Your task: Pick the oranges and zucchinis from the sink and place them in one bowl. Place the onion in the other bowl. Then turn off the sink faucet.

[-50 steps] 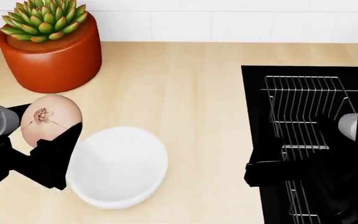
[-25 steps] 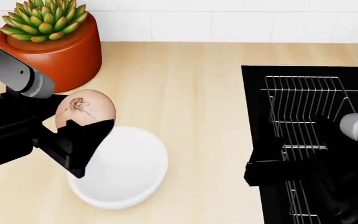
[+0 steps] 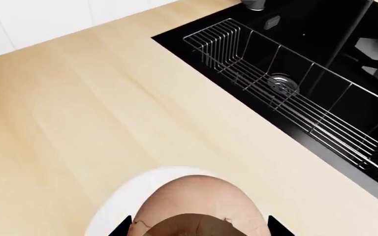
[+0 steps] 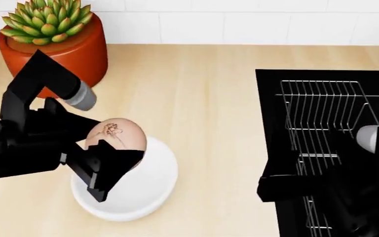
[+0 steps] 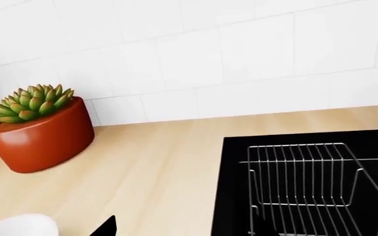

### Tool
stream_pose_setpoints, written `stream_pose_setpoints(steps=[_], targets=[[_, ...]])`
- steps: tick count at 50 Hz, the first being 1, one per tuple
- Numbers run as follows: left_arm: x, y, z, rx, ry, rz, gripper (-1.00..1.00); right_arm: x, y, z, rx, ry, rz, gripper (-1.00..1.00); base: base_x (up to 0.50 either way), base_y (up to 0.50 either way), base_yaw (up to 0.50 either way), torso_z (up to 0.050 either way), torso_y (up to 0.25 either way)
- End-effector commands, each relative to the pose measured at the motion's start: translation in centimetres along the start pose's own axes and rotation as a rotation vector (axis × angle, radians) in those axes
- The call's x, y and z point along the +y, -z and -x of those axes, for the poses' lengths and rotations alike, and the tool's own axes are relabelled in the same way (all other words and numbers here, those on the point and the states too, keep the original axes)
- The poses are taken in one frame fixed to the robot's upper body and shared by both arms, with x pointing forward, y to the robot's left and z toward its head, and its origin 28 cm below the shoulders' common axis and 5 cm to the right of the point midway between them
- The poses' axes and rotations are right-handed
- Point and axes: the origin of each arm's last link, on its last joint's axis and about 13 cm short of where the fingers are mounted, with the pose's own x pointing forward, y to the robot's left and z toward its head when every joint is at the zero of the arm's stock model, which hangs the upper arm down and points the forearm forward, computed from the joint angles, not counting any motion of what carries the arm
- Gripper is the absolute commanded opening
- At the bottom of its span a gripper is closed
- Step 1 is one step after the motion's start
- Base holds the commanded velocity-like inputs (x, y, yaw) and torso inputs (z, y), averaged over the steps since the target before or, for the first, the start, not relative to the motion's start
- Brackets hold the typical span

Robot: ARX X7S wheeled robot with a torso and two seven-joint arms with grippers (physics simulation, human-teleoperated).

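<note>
Since a second ago we have swung our left gripper (image 4: pixel 114 155), clenched on the onion (image 4: pixel 117 136), over the white bowl (image 4: pixel 153 190). Releasing off-centre could roll it out. Farther off, our right gripper's state is unclear beside the sink (image 4: pixel 268 98).

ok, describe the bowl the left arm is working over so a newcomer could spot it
On the pale wood counter left of the black sink, in front of the red succulent pot, sits one white bowl. The left gripper holds a tan onion above it. It is the only bowl in view, plain white and empty.
</note>
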Motion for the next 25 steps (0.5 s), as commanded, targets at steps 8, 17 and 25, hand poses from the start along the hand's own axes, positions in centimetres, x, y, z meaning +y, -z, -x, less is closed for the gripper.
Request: stream_pose_setpoints(steps=[8, 17, 25], targets=[[-0.1, 1.1, -1.4, 0.022, 0.057, 0.03, -1.0, -0.1, 0.5, -0.1, 0.012, -0.002, -0.011, 1.0, 0.0, 0.0, 0.0, 0.0, 0.0], [0.1, 1.1, -2.1, 0.039, 0.031, 0.032, -1.0, -0.3, 0.7, 0.1, 0.01, 0.002, -0.018, 1.0, 0.0, 0.0, 0.0, 0.0, 0.001], [0.2, 1.3, -3.0, 0.057, 0.023, 0.032, -1.0, -0.2, 1.1, 0.0, 0.025, -0.008, -0.033, 1.0, 0.0, 0.0, 0.0, 0.0, 0.0]])
